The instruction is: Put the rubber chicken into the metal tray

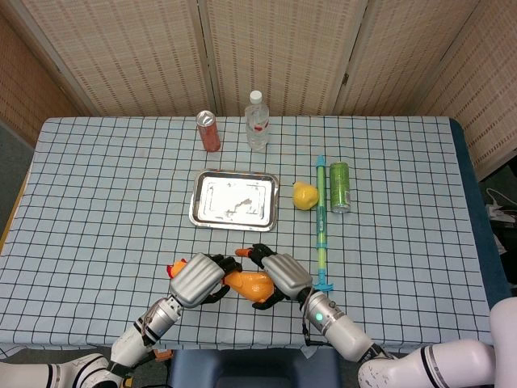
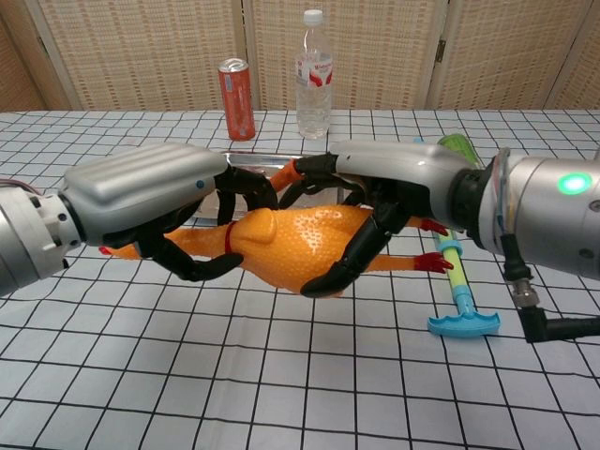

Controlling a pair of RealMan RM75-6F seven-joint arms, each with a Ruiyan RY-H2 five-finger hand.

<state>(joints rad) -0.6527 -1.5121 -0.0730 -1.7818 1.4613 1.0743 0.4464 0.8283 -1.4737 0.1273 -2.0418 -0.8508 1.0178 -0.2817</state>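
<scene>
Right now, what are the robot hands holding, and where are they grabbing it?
The rubber chicken. The left robot hand grips its neck; the right robot hand wraps around its body.
</scene>
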